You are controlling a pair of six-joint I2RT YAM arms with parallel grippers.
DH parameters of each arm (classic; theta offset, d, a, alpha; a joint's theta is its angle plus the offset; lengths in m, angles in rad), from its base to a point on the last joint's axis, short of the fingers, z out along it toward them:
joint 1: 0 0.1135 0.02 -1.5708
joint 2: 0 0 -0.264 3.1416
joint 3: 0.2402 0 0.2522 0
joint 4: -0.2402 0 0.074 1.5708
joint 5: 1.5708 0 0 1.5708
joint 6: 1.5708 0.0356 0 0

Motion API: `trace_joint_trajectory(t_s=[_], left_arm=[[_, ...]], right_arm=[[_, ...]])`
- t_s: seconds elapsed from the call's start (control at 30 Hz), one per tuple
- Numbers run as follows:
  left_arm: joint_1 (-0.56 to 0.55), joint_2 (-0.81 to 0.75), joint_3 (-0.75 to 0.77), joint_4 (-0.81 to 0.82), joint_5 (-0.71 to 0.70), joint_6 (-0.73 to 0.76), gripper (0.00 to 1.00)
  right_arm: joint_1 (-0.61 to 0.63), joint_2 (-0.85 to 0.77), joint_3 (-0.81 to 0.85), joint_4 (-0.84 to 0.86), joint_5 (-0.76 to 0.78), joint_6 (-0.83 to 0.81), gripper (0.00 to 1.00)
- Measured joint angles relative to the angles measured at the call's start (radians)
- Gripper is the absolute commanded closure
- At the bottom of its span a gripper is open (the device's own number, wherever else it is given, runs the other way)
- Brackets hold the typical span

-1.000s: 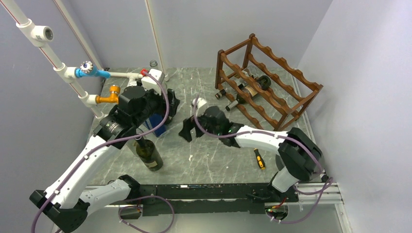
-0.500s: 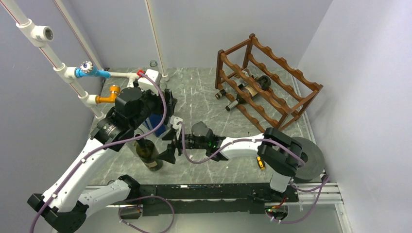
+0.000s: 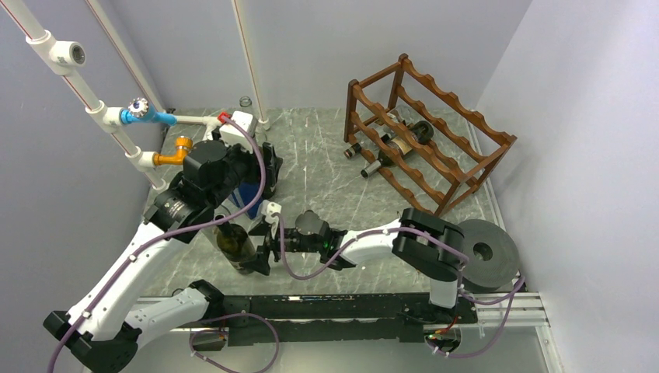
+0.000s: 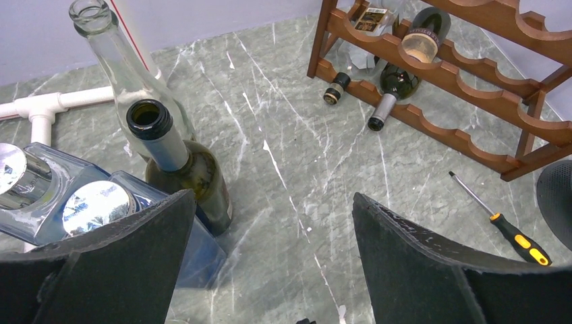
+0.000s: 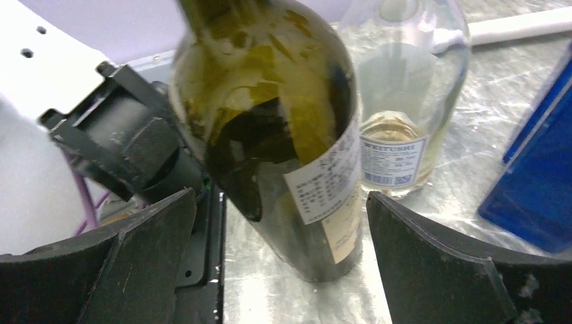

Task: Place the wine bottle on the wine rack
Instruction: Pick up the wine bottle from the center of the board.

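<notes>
Shows a grey, white-veined table top [image 3: 326,155] under everything. Has, toward the left, a clear glass bottle [image 4: 121,74] standing upright, mouth open, with a white barcode label low on its body. Sets just beside it two blue flasks [image 4: 98,202] with mirror-bright caps. Runs white pipes [image 3: 85,97] up the left wall, with a blue valve [image 3: 144,113] and an orange valve [image 3: 179,148] on short side branches. Lays a screwdriver [image 4: 499,218] with a black-and-yellow handle flat on the stone to the right. Parks a black roll [image 3: 501,260] with a round centre hole at the near right edge. Finds several bottles [image 3: 396,144] lying on their sides farther back on the right.
</notes>
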Motion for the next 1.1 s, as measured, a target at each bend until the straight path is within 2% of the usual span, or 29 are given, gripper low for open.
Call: trace_joint_trajectory(t_s=[0.33, 0.63, 1.1], left_arm=[[0.015, 0.015, 0.000, -0.001, 0.025, -0.005, 0.08], [0.080, 0.041, 0.000, -0.001, 0.082, -0.028, 0.09], [0.100, 0.069, 0.000, -0.002, 0.126, -0.035, 0.10]], right_arm=[[0.011, 0.049, 0.029, 0.025, 0.134, -0.015, 0.00], [0.019, 0.143, 0.082, 0.099, 0.124, -0.007, 0.00], [0.023, 0.253, 0.204, 0.130, 0.115, -0.002, 0.01]])
